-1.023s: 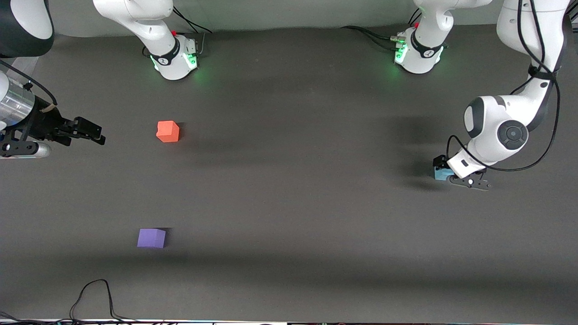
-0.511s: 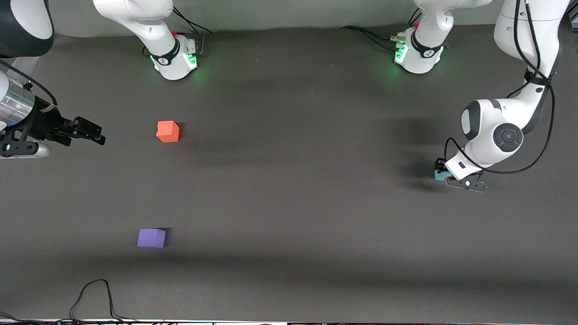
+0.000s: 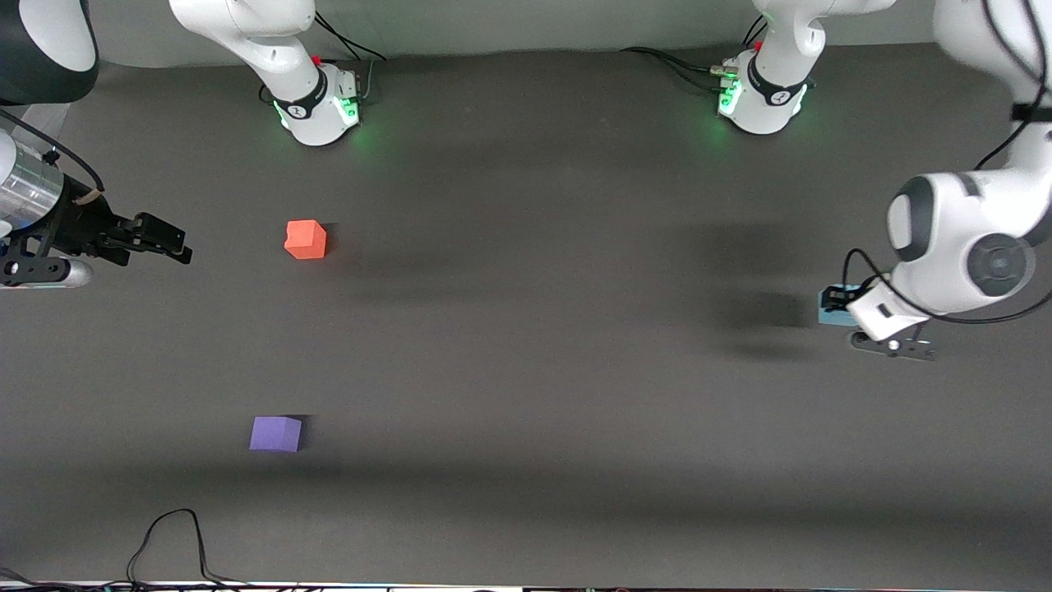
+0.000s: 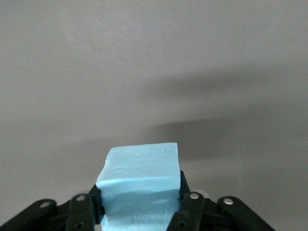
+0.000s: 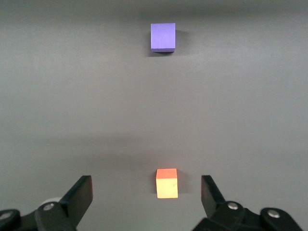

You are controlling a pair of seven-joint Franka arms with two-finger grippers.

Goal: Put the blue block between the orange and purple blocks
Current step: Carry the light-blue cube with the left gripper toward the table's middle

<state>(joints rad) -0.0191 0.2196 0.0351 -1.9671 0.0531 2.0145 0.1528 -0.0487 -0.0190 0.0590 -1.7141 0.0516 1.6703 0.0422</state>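
The light blue block [image 3: 832, 309] [image 4: 139, 180] is pinched between the fingers of my left gripper [image 3: 840, 311] [image 4: 139, 204], which is shut on it and holds it a little above the table at the left arm's end, its shadow lying apart from it. The orange block [image 3: 306, 239] [image 5: 167, 183] and the purple block [image 3: 275, 433] [image 5: 163, 37] rest on the table toward the right arm's end, the purple one nearer the front camera. My right gripper [image 3: 174, 244] [image 5: 147, 187] waits open high above the table, holding nothing.
The two arm bases [image 3: 316, 107] [image 3: 760, 99] stand at the table's edge farthest from the front camera. A black cable [image 3: 173, 534] loops at the edge nearest the front camera, close to the purple block. Dark bare mat [image 3: 526, 345] stretches between the blocks.
My left gripper has shut on the blue block and lifted it, shifting toward the left arm's end of the table. The right arm and the other two blocks have not moved.
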